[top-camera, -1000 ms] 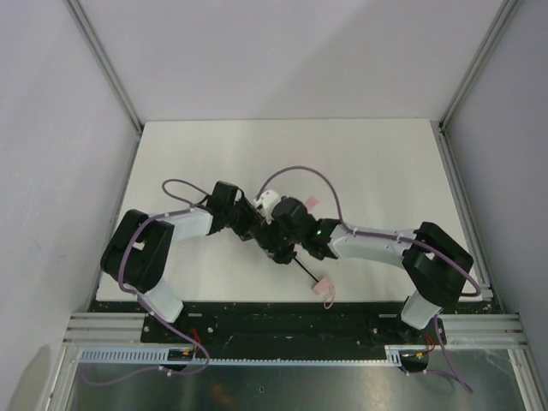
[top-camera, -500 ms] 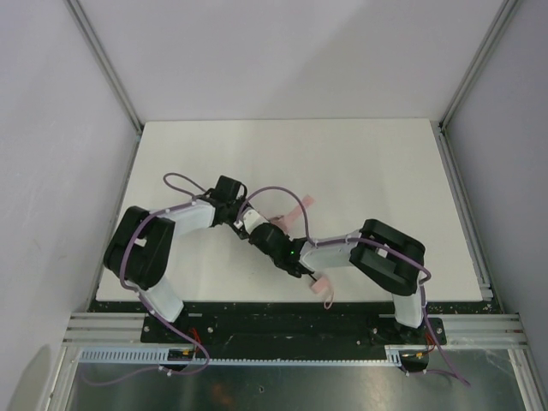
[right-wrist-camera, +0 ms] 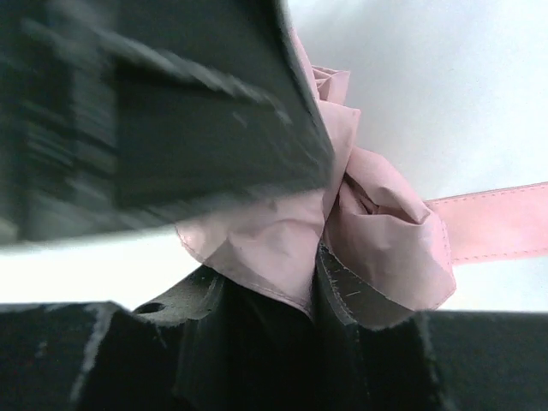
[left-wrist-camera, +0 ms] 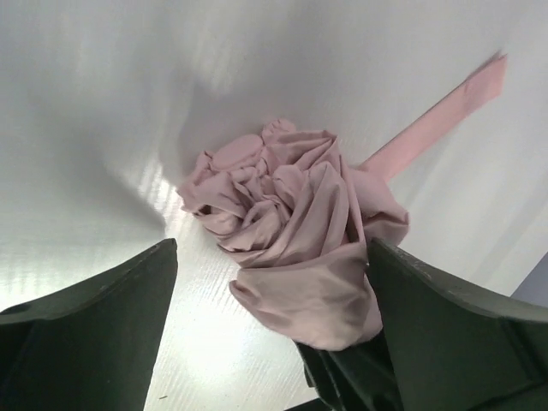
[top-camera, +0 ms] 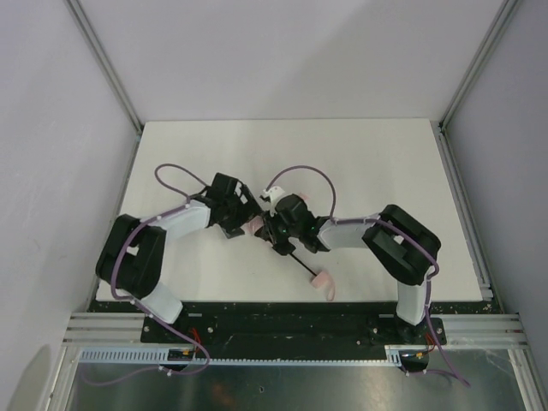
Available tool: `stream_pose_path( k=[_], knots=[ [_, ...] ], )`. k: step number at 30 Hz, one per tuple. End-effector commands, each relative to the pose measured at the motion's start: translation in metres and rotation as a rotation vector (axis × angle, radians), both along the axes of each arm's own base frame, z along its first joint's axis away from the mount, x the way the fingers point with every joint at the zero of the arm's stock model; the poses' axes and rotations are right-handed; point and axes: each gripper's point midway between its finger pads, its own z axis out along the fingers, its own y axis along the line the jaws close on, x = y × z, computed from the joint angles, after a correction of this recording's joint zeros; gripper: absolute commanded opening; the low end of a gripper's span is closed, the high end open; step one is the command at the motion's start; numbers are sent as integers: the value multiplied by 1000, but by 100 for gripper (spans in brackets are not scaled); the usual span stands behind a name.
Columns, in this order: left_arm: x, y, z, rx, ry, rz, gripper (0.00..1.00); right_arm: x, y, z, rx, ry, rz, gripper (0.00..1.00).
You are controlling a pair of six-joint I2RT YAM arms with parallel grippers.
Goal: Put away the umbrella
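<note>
The umbrella [top-camera: 254, 224] is lying mid-surface [top-camera: 368, 163]. The right claw [right-wrist-camera: 312, 282] is pinching its soft, light fabric, and the left claw [left-wrist-camera: 270, 257] is gaping around it. The stiff shaft [top-camera: 300, 261] is probably offering a surer hold.

A white surface [top-camera: 368, 163] fills the middle, boxed in by pale grey walls [top-camera: 282, 51]. Aluminium posts [top-camera: 104, 68] slant up at both far corners. A black strip [top-camera: 282, 318] and a slotted rail [top-camera: 282, 354] run along the near edge.
</note>
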Motion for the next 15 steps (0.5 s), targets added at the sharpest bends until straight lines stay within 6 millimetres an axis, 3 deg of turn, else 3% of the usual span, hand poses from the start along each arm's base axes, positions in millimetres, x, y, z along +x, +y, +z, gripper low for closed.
stream_pose_path(
  k=[1,6,15],
  knots=[
    [17,35,30,38,-148,17,98,-95,-40,-80,-55,559,95,0],
    [13,54,41,-36,-157,40,99,-93,-39,-81,123,782,59,0],
    [-21,13,22,-203,-9,-14,99,-76,-33,-82,309,941,-10,0]
  ],
)
